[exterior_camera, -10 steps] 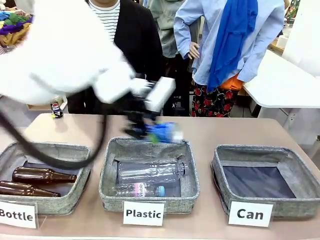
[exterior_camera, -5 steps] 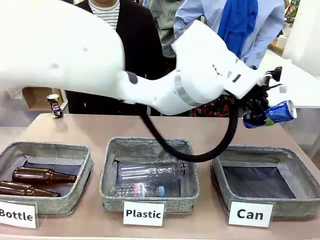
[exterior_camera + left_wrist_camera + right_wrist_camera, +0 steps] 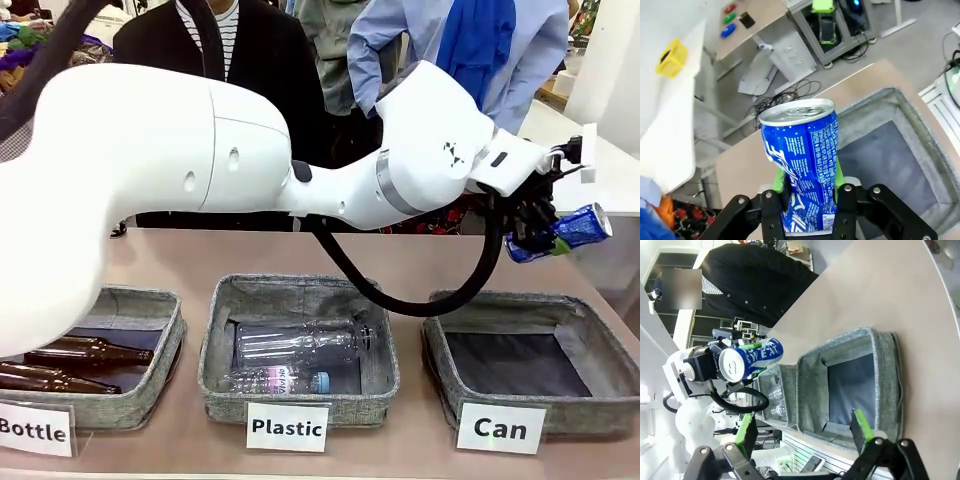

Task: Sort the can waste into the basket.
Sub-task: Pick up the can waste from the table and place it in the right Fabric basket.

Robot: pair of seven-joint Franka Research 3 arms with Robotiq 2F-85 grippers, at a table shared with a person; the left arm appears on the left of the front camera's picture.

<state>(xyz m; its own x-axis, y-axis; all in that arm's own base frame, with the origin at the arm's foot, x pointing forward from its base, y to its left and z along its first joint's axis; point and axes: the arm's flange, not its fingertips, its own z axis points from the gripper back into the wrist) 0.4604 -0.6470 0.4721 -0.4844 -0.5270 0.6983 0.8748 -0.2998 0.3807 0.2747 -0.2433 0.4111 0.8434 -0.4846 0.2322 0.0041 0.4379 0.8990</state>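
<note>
Front view: L arm reaches across the table, left gripper [image 3: 535,238] clamped on the blue can [image 3: 572,230]. Can tilted, top end pointing away to the R and slightly up. It hangs in the air above the far R corner of the "Can" basket [image 3: 500,298], not touching it. Basket looks empty inside.

Left wrist view: green pads [image 3: 777,182] pinch the can's [image 3: 802,160] lower half, one each side, top rim and tab end free. Body is dented in at the waist right where the jaws sit. Basket [image 3: 910,102] is below and off to the pic's R, dark lining visible.

Right wrist view: right gripper [image 3: 804,432] spread wide, nothing in it, basket [image 3: 885,370] beyond the fingers.

Handling, imo: empty thin alu, v. light, already crushed so it gives under squeeze. Printed skin is slick. Best hold = across the mid/lower body as now, not the rim. Should drop harmlessly onto the fabric lining, might bounce.
</note>
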